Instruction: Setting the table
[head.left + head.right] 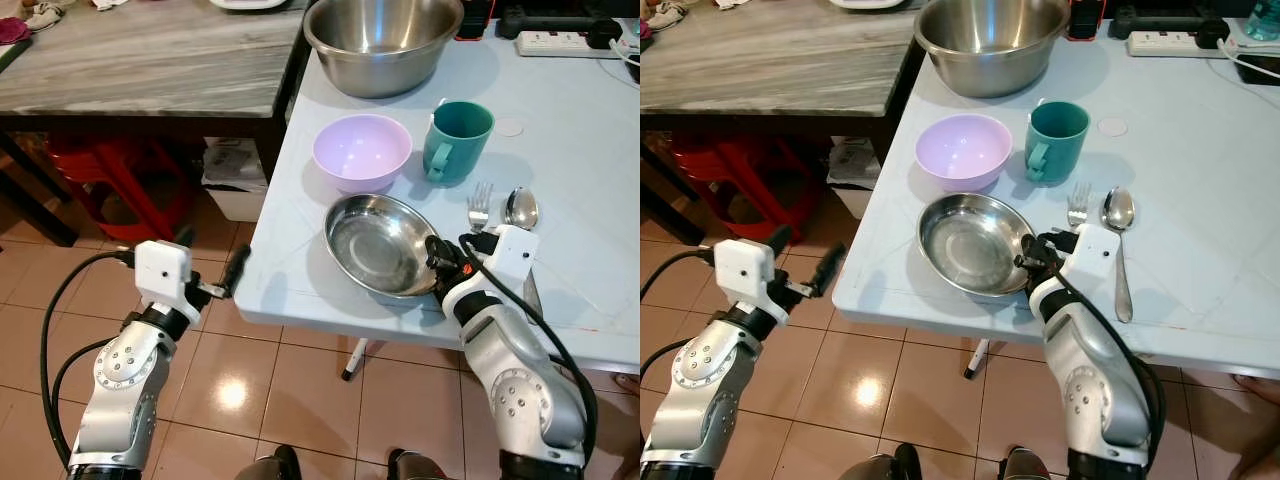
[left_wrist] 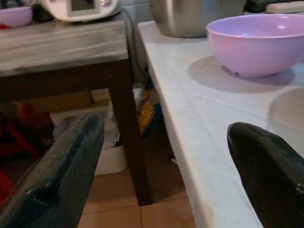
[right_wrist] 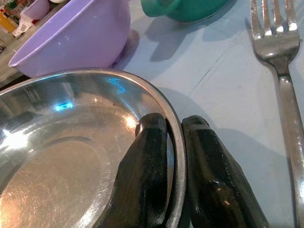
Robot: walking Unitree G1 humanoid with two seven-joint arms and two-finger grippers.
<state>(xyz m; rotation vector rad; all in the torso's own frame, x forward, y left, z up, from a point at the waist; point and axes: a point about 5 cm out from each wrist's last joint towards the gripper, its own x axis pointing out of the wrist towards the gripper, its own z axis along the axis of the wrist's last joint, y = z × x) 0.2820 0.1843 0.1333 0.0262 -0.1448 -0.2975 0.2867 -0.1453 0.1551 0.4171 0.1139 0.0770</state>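
Observation:
A shallow steel plate (image 1: 375, 240) lies near the front edge of the light blue table (image 1: 570, 150). My right gripper (image 1: 440, 258) is shut on the plate's right rim (image 3: 176, 142), one finger inside and one outside. Behind the plate stand a lilac bowl (image 1: 361, 150) and a teal mug (image 1: 456, 140). To the right of the plate, a fork (image 1: 479, 206) and a spoon (image 1: 521, 208) lie side by side. My left gripper (image 1: 212, 270) is open, held off the table's left edge over the floor; its fingers (image 2: 57, 180) frame the table edge.
A large steel mixing bowl (image 1: 382, 40) stands at the back of the table, a power strip (image 1: 560, 42) behind it to the right. A grey wooden table (image 1: 140, 55) stands to the left, with red stools (image 1: 110, 180) and a white box (image 1: 235, 180) beneath. Tiled floor lies below.

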